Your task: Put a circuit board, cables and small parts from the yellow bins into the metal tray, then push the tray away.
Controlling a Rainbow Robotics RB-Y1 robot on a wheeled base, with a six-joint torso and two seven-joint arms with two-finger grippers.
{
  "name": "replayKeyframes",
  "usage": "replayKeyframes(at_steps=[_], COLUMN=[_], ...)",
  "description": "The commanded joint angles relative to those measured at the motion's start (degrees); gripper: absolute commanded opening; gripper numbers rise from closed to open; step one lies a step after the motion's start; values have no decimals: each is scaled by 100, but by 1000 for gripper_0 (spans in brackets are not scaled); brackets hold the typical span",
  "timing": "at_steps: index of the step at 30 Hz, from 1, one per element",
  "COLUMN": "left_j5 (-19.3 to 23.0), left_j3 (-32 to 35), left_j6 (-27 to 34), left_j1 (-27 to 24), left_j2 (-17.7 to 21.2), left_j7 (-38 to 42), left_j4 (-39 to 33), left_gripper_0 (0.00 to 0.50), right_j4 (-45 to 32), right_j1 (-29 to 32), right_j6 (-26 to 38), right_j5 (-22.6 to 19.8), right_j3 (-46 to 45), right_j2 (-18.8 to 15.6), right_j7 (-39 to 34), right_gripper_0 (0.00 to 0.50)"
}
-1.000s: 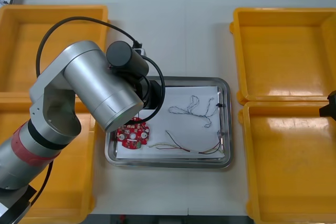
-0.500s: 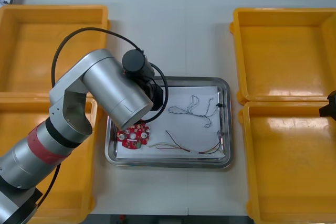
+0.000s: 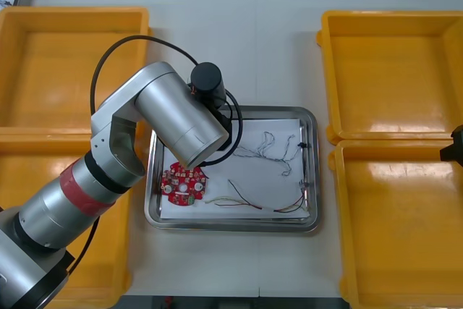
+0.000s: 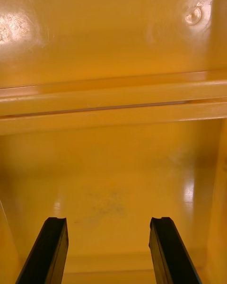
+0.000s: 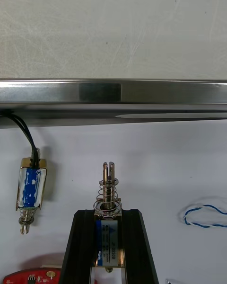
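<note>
**Q:** What does the left hand [image 5: 109, 215] carry, and why there?

**A:** Past the two left yellow bins [image 3: 43, 63], the left arm [image 3: 181, 117] reaches over the far-left part of the metal tray [image 3: 312, 171]. Its black fingers are clamped on a sprung small metal part [image 5: 108, 196], low over the white liner and close to the far rim. This is judged a low carry, so the part lands flat on release.

**Q:** What crowds it?

**A:** A blue-wrapped small metal part [image 5: 31, 189] with black leads lies just beside the fingers. The red circuit board [image 3: 183, 186] lies toward the near-left corner. The blue and white cable [image 3: 269, 148] lies mid-tray, and the red and yellow cables [image 3: 235, 202] lie along the near side. Bare liner lies ahead of the fingers. Beyond the far rim, open table [image 3: 239, 41] looks enough for the push.

**Q:** And the right hand [image 4: 109, 222]?

**A:** It waits over the right yellow bins [image 3: 394, 70], fingers wide apart, holding nothing.
</note>
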Motion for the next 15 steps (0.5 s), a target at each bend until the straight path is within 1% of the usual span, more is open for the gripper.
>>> replayKeyframes(at_steps=[1, 15], left_j5=[202, 465], left_j3=[12, 179], left_j6=[345, 626], left_j1=[-420, -605], left_j2=[-211, -211], left_j7=[95, 51], left_j4=[-57, 22], left_gripper_0=[0, 0], right_j4=[-42, -42], right_j1=[59, 59], right_j6=[-31, -31], right_j5=[-40, -40], right_j3=[74, 74], right_j2=[-224, -224], right_j7=[152, 152], right_gripper_0=[500, 500])
